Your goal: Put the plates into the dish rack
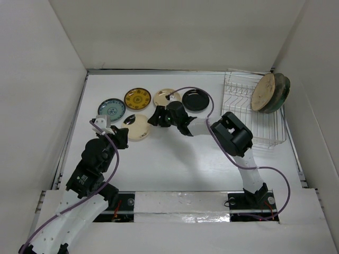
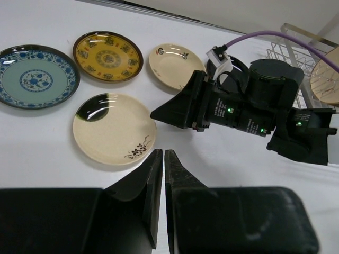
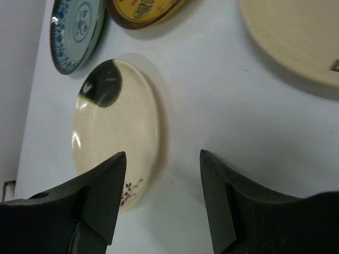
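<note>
My right gripper [image 3: 163,159] is open and empty. Its left finger is over the cream plate [image 3: 114,132] at its rim, and its right finger is over bare table [image 3: 212,95]. My left gripper [image 2: 163,154] is closed on nothing, near that plate's near edge. The tan plate [image 1: 263,91] stands on edge in the dish rack [image 1: 249,114], well apart.

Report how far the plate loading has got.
Done: the tan plate and a darker plate behind it stand in the dish rack. In hand: nothing gripped; the right gripper is open near the cream plate with the dark patch, the left gripper shut and empty. To do: that plate plus the teal plate, yellow plate, small cream plate and black plate, all on the table.
</note>
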